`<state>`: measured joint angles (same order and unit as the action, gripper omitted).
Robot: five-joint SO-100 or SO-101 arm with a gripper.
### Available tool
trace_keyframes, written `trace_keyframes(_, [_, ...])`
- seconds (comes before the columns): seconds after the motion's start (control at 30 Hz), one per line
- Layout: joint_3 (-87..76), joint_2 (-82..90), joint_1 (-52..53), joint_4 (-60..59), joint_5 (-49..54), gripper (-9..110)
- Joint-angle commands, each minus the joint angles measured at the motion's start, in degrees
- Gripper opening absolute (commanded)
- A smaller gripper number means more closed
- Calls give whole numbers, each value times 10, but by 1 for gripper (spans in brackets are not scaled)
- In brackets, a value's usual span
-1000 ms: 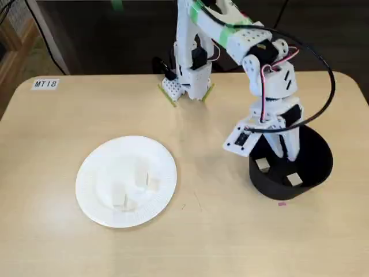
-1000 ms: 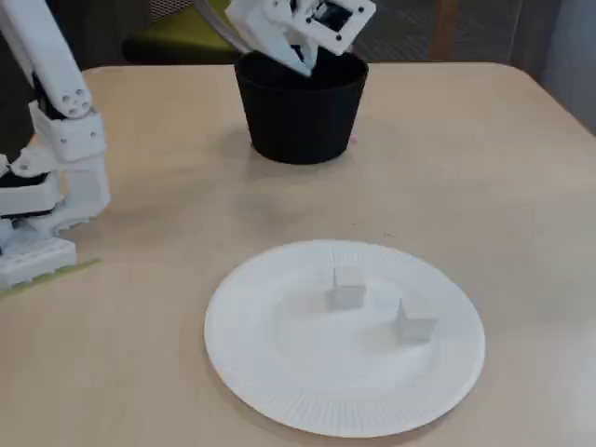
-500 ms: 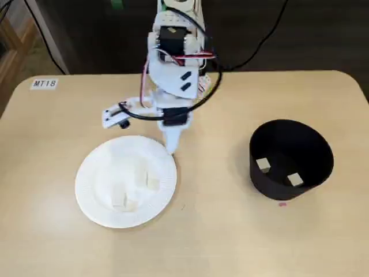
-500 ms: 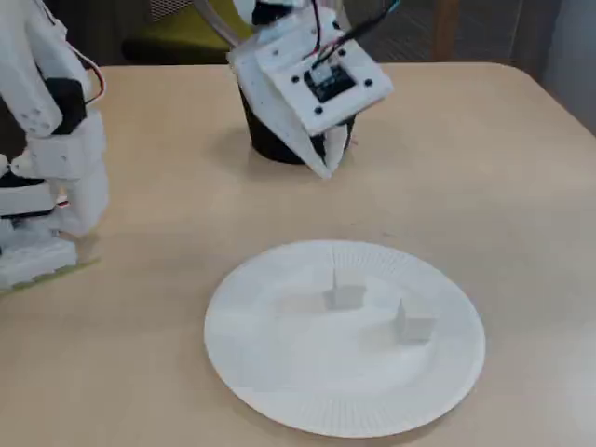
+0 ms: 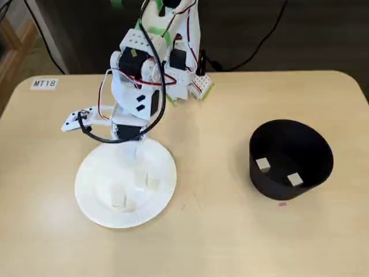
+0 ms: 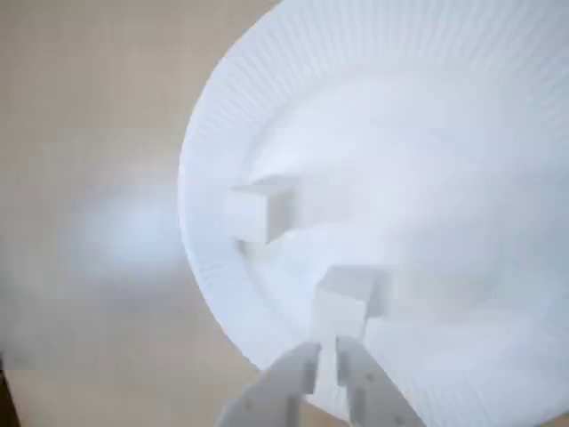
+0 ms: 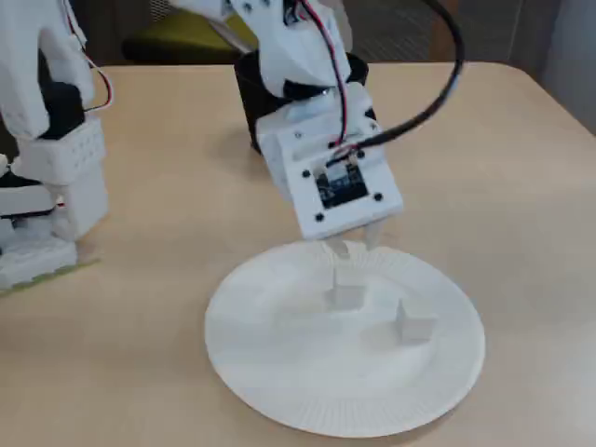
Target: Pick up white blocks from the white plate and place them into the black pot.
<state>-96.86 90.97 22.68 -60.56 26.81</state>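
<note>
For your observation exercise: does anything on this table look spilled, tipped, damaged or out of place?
Nothing stands out. Two white blocks sit on the white plate, two more lie in the upright black pot, and the end effector hangs above the plate.

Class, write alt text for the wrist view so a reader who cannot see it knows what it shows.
Looking down from the wrist, the hand points its two white fingertips at a white block just ahead of them on the white plate. A second white block sits further left near the plate's ribbed rim, with tan table beyond.
</note>
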Motion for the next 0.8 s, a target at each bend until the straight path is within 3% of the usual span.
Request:
trace_keyframes(0.0, [75,-40,11,-17,4,21])
trace_keyframes(0.5, [381,-292,14,-173,9,24])
trace_keyframes(0.77, [427,-345,12,-178,8,24])
